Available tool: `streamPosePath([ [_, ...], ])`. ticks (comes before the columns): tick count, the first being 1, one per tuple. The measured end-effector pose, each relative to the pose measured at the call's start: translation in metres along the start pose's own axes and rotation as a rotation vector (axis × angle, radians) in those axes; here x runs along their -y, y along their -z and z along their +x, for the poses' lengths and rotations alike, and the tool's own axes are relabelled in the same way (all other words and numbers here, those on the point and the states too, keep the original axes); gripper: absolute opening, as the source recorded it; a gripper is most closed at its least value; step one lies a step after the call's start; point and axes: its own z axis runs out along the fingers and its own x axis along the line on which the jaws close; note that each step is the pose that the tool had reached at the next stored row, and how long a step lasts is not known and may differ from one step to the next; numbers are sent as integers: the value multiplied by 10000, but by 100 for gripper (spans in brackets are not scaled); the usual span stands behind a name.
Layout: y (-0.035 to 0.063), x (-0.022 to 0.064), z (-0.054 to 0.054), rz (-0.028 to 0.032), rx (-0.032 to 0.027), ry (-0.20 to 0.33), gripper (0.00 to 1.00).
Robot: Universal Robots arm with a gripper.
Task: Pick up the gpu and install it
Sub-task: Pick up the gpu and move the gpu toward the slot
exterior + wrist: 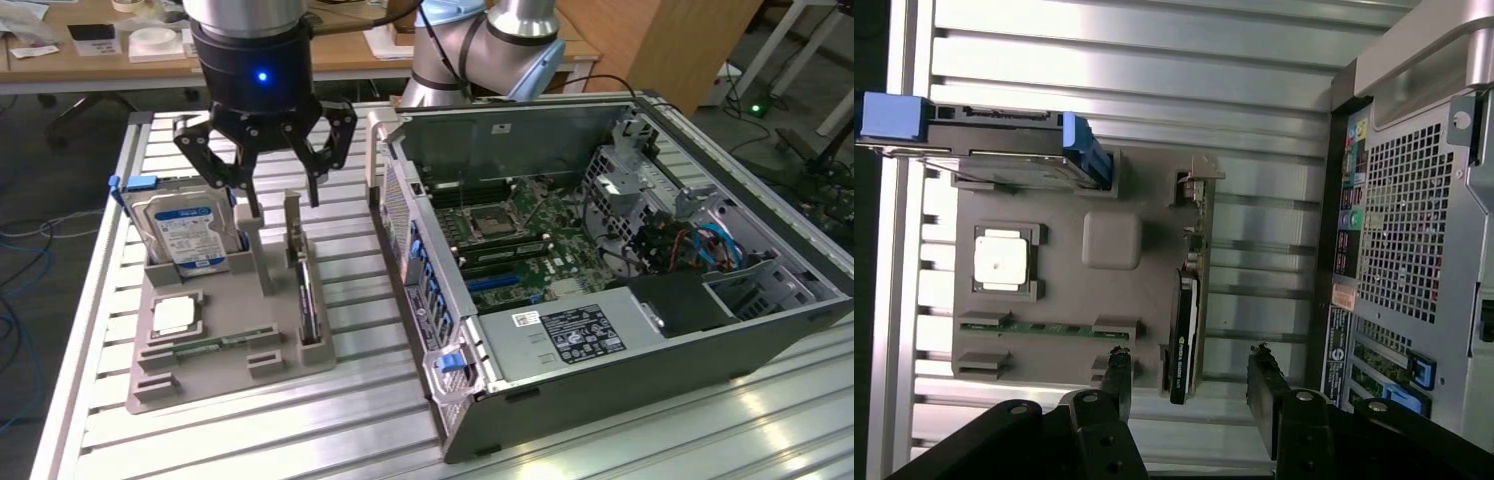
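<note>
Evidently the gripper [274,185] hung spread above the gpu [304,295], upright on edge in the grey holder [200,375] at the exterior view's left, where a clean grasp needed fingers [320,160] straddling it squarely.

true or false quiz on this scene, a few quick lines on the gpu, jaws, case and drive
1. The gpu stands on edge in the gray tray. True.
2. The gripper holds the gpu. False: its jaws are open and empty, above the tray.
3. The case is closed up. False: its side is open, with the board inside in plain sight.
4. The hard drive stands upright in the tray. True.
</note>
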Motion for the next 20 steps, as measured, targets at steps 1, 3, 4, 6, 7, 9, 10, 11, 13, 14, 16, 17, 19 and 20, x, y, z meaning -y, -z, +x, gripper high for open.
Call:
streamPosePath([
  [1, -3, 0, 0, 2, 0, 3, 59],
  [3, -7, 0, 1, 4, -1, 9, 59],
  [4, -10, 1, 1, 4, -1, 13, 59],
  [6, -16, 1, 1, 5, -1, 20, 59],
  [7, -19, 2, 2, 4, -1, 25, 59],
  [9, -23, 5, 2, 5, -2, 36, 59],
  [10, -26, 7, 2, 5, -2, 41, 59],
  [11, -29, 8, 2, 4, -2, 45, 59],
  [13, -35, 11, 2, 4, -2, 57, 59],
  [14, -38, 12, 2, 4, -3, 61, 59],
  [16, -43, 15, 2, 4, -3, 72, 59],
  [17, -47, 17, 3, 4, -3, 78, 59],
  [19, -53, 20, 3, 3, -4, 89, 59],
  [20, -55, 22, 3, 4, -4, 94, 59],
])
